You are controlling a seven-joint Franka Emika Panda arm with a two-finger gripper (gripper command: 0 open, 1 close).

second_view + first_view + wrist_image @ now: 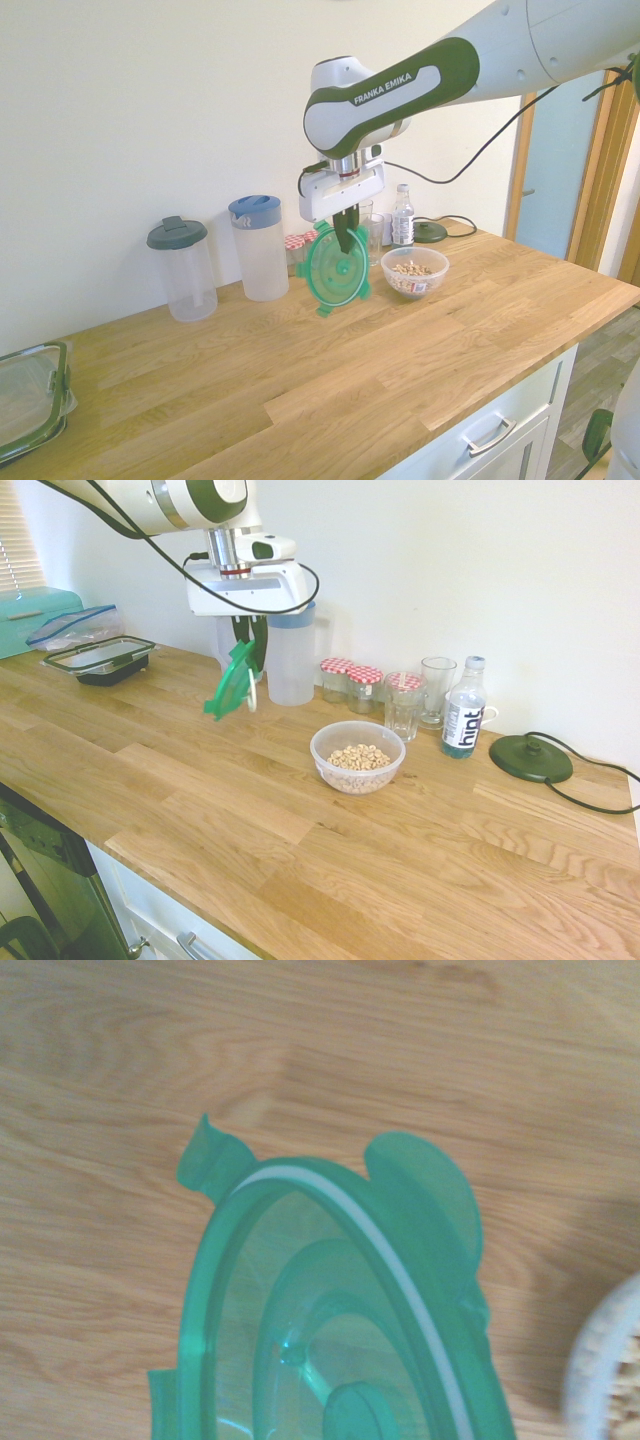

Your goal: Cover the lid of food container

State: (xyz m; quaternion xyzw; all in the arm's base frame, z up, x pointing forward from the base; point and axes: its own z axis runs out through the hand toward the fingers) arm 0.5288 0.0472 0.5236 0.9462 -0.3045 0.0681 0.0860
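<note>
Lid of green translucent plastic is held in the claw, whose fingers are closed on it. It is carried above the counter in a steeply tilted position, nearly on edge, with its snap tabs spread around the rim. In the wrist view a white ring is seen along the rim.

The food container, a round clear bowl, is set upright and uncovered on the counter, apart from the lid, and pale cereal pieces are held in it. In the wrist view only part of its rim is shown.

Behind the lid, a blue-topped jug is stood on the counter, with a dark-lidded jug beside it. Jars with red-checked lids are lined up near two clear glasses, and next to these a labelled bottle is placed. Past the bottle a round dark base is laid flat, with a white handle partly hidden behind the bottle. At the counter's other end, a black-rimmed rectangular container, a plastic bag and a turquoise box are seen.
</note>
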